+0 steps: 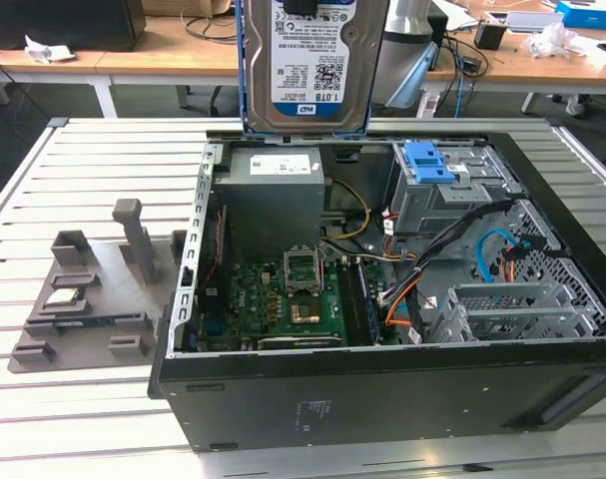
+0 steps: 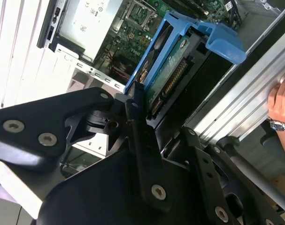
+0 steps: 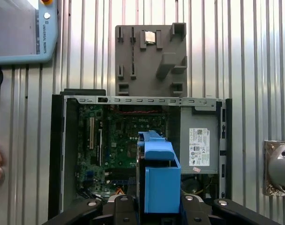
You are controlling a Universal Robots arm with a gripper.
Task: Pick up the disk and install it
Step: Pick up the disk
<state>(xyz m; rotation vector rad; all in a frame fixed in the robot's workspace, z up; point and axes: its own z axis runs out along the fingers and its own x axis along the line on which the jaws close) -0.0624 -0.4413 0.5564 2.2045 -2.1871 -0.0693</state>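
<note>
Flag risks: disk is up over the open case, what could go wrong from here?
1. The gripper holds the disk upright above the open case; a slip would likely drop it onto the motherboard.
2. Loose cables run beside the drive cage and could snag the disk's blue carrier.
3. A person's hand rests on the table near the case.

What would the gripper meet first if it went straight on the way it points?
Probably the open black computer case: the gripper holds the silver blue-framed disk above the grey metal power supply box. Depth is unclear.
</note>
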